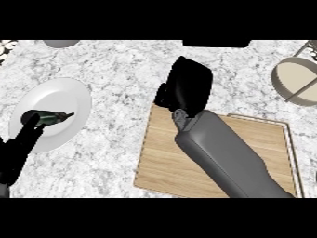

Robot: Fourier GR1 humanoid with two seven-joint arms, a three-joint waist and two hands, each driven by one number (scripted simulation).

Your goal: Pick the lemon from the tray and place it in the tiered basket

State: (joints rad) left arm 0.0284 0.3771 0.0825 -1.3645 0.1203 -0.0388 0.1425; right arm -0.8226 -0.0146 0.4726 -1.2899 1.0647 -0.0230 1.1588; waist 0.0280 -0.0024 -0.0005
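Black right hand (pixel 188 86) hangs over the far left corner of the flat wooden tray (pixel 168 158), can't tell if it's closed, lemon maybe hidden underneath; round wire tiered basket (pixel 274 80) beyond the tray's right corner, left hand (pixel 6 158) resting open off its left.

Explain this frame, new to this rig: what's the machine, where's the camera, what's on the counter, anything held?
One picture, taken from the robot's head, looking steeply down at a marble counter. The grey forearms with black hands are the robot's own. Its right hand is over the far edge of the wooden tray; no lemon shows on the tray, and whether this hand hides one cannot be told. The left hand rests open at the lower left, beside a white plate bearing a dark item I cannot identify. The tiered basket stands at the upper right.
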